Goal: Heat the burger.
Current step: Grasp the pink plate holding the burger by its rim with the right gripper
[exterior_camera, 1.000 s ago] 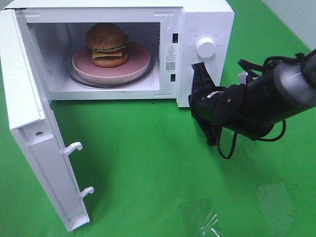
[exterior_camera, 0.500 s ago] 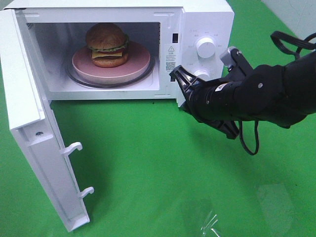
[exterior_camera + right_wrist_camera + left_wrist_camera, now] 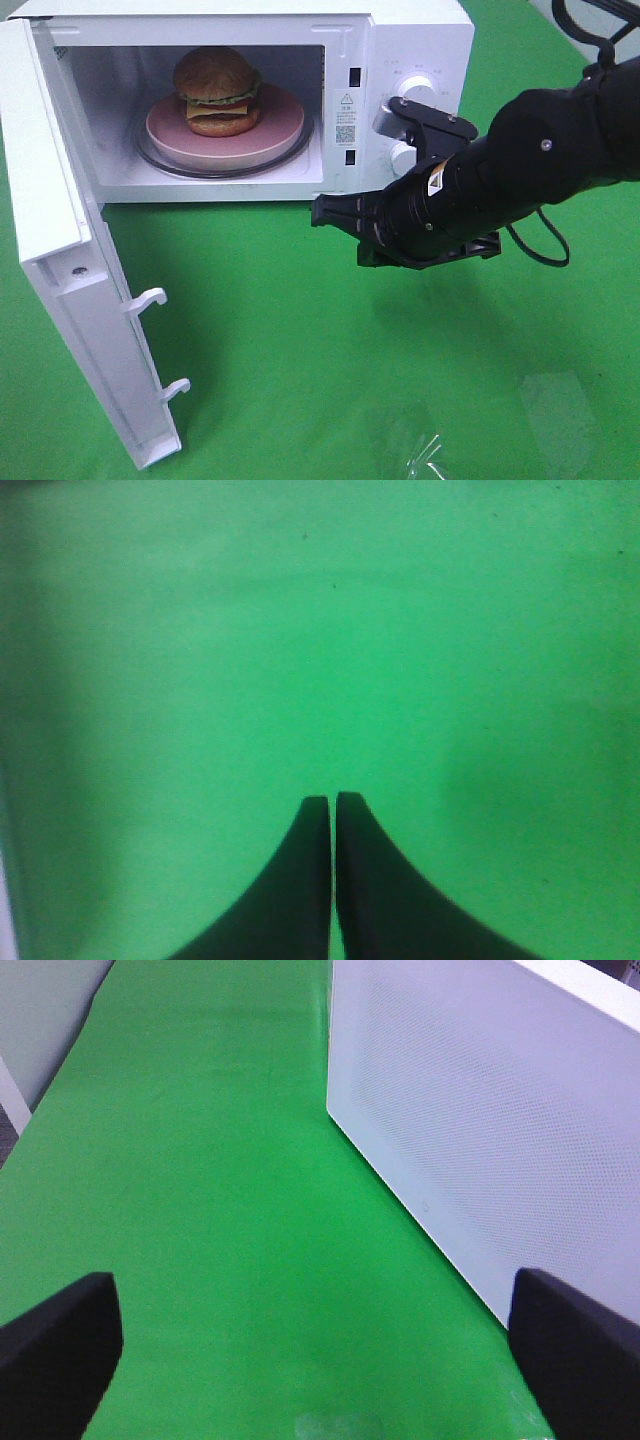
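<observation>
Warning-triangle sticker [image 3: 346, 100] on the microwave [image 3: 440, 40] frame, QR code label [image 3: 345, 131] below it, lettering too small to read

Exterior high: mounted above and in front, tilted down. Takes in the whole microwave [image 3: 415, 40], its open door [image 3: 60, 250] and the green tabletop [image 3: 300, 350] from mid range.
Left wrist: well above the tabletop, facing along it between wide-set fingers [image 3: 60, 1345] toward a white dotted panel [image 3: 500, 1130].
Right wrist: close, facing down onto the tabletop past joined fingers [image 3: 300, 880].
Shared by all: the tabletop.
</observation>
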`<state>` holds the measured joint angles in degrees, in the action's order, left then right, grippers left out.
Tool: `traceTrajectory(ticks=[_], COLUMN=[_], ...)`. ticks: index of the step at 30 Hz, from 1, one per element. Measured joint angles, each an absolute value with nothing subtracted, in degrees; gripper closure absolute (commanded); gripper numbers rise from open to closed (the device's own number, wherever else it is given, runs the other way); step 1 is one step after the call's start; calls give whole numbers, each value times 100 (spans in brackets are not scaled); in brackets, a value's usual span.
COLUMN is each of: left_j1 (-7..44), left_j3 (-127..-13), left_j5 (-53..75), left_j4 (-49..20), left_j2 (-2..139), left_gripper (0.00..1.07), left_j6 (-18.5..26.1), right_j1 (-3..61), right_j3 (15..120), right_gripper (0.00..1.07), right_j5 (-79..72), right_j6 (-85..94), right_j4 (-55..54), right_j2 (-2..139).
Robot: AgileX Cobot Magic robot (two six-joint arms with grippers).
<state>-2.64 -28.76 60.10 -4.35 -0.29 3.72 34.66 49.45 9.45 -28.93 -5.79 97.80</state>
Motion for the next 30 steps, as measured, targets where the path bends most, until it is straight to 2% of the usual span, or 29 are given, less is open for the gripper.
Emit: traceTrajectory(ticks=[6,15,23,24,27,28,30], left_j1=[-264,-264,-264,-264,-264,-264,-264], left_j3=[-2876,-2876,-2876,-2876,-2876,-2876,-2876], left_j5=[6010,6010,6010,6010,6010,6010,6010], left_j4=[-435,-435,-435,-435,-435,-435,-435], left_j2=[-29,-29,-29,-29,-29,-29,-29], left_gripper=[9,9,9,9,9,9,9], left_j6=[372,372,372,372,372,372,372], right_j1=[3466,3466,3466,3466,3466,3466,3466], right_j3=[5575,6308,6663,6715,6721,6721,6721], right_gripper=[105,104,103,102,102,101,100], right_j5=[2670,4372,4641,4584,4452,4309,4240], right_j6=[-2447,-733,1301,2280,3157,4062,4406], right_j4=[407,533,533,539,539,539,539], right_j2=[9717,9717,9717,9717,9717,9717,9717])
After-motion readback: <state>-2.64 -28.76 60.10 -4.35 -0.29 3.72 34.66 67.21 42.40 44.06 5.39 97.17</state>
